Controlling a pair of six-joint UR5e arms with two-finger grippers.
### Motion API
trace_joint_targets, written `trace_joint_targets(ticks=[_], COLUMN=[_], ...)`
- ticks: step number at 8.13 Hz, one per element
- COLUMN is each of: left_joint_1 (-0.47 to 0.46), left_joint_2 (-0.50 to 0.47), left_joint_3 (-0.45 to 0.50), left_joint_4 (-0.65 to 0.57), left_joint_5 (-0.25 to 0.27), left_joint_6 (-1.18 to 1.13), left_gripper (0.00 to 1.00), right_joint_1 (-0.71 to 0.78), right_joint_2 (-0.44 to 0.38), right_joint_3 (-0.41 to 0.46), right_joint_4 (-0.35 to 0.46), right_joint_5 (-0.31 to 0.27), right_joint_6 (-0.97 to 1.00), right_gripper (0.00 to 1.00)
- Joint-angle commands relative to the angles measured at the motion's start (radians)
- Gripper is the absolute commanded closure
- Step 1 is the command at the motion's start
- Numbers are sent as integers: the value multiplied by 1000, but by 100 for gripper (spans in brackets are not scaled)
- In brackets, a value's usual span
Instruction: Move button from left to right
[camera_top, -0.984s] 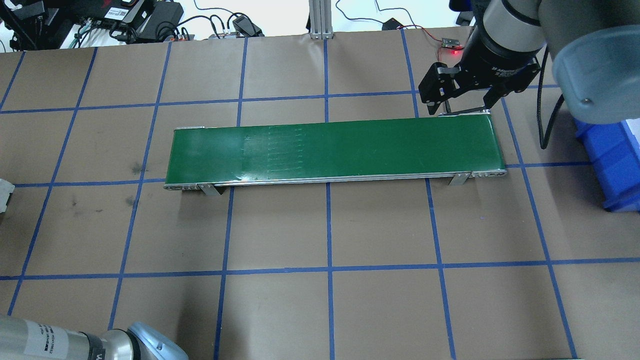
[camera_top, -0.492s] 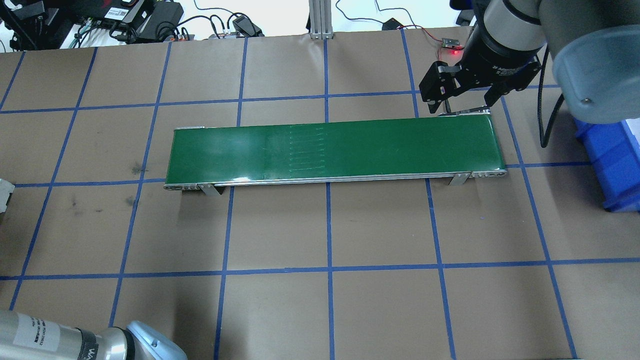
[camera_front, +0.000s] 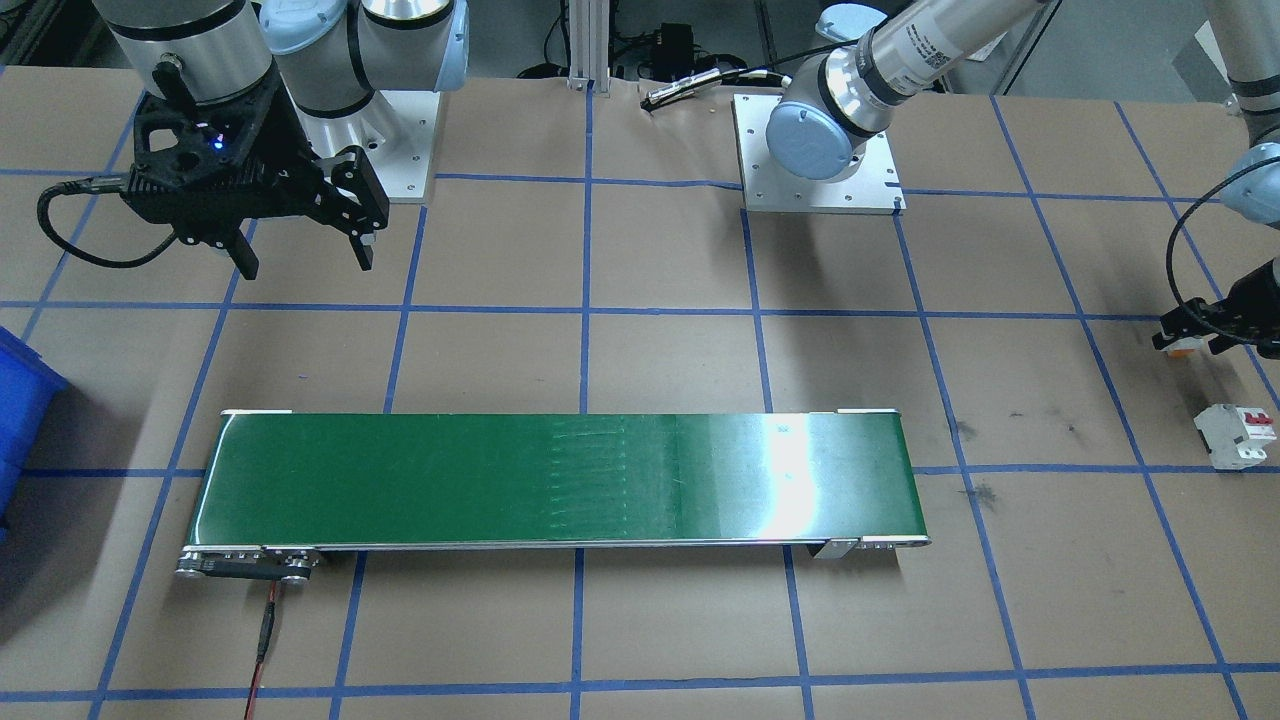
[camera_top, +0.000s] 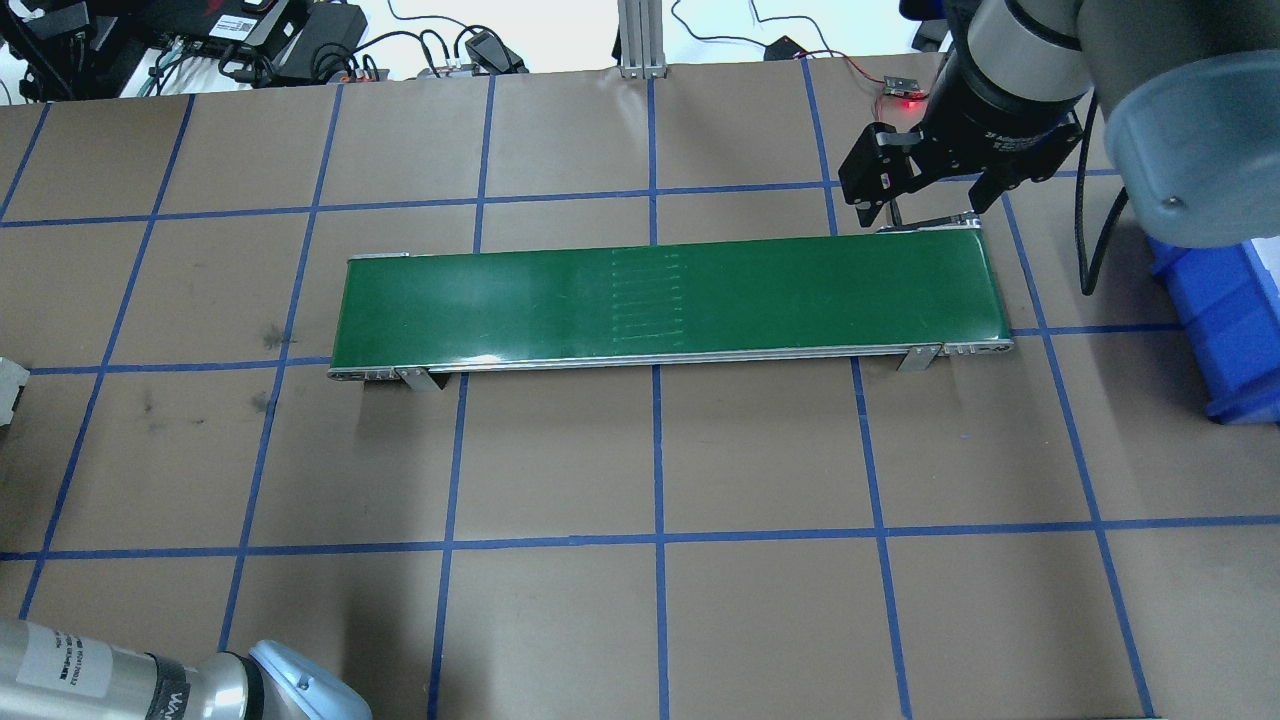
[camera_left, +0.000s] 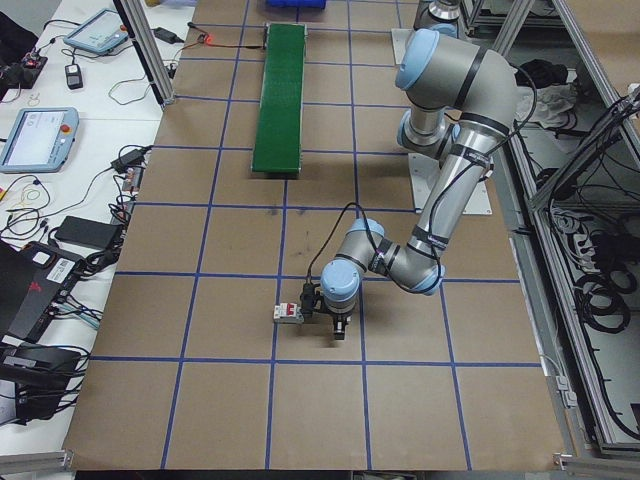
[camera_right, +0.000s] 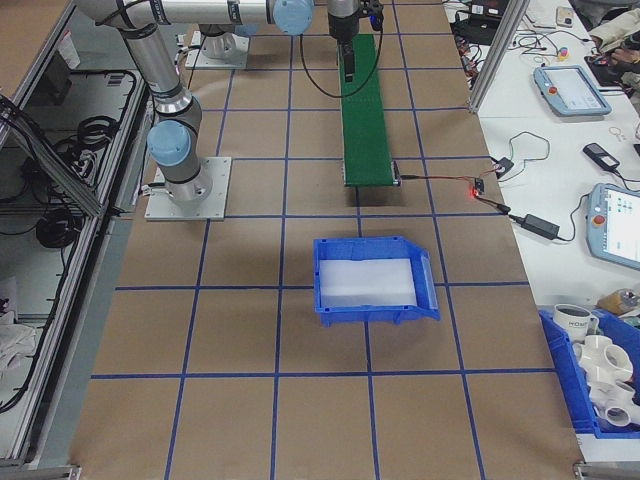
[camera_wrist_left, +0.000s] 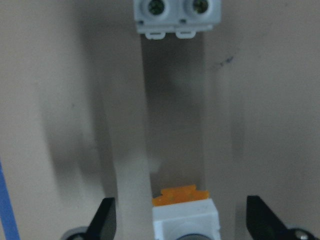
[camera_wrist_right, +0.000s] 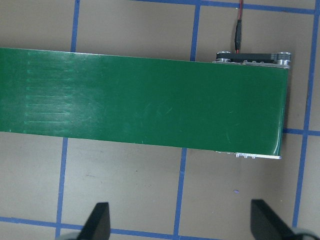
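The button (camera_wrist_left: 184, 214) shows its orange base and white body at the bottom of the left wrist view. It sits on the table between the wide-apart fingers of my left gripper (camera_wrist_left: 183, 227), which is open and touches neither side of it. In the front-facing view the button (camera_front: 1180, 346) peeks out orange under the left gripper (camera_front: 1200, 335) at the right edge. My right gripper (camera_top: 925, 205) hangs open above the right end of the green conveyor belt (camera_top: 660, 300) with nothing between its fingers (camera_wrist_right: 100, 220).
A white circuit breaker (camera_front: 1236, 436) with red toggles lies just beyond the button, its grey end (camera_wrist_left: 177, 17) at the top of the left wrist view. A blue bin (camera_top: 1230, 320) stands right of the conveyor. Cables and electronics line the far table edge.
The faint stripe marks on the belt have travelled to the right. My left arm's elbow has shifted slightly at the lower left. The right gripper has stayed put.
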Motion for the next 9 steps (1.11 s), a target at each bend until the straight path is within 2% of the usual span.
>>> trace_joint_targets(ticks=[1, 2, 3, 5, 6, 8, 9], left_joint_1=[9, 9, 9, 9, 9, -10, -36], left_joint_2=[2, 12, 17, 25, 31, 106, 156], left_joint_3=[-2, -2, -1, -1, -1, -1, 1], left_joint_4=[4, 4, 4, 4, 0, -60, -109], left_joint_5=[11, 11, 12, 12, 14, 11, 3], left_joint_6=[13, 8, 9, 8, 2, -32, -87], left_gripper=[33, 52, 66, 83, 90, 93, 98], right_joint_1=[0, 0, 0, 0, 0, 0, 0], right_joint_2=[-1, -1, 0, -1, 0, -1, -1], right_joint_3=[0, 1, 1, 1, 1, 1, 0], right_joint_4=[1, 1, 2, 5, 7, 7, 7], right_joint_5=[0, 0, 0, 0, 0, 0, 0], right_joint_6=[1, 1, 1, 1, 1, 2, 4], right_gripper=[0, 0, 0, 0, 0, 0, 0])
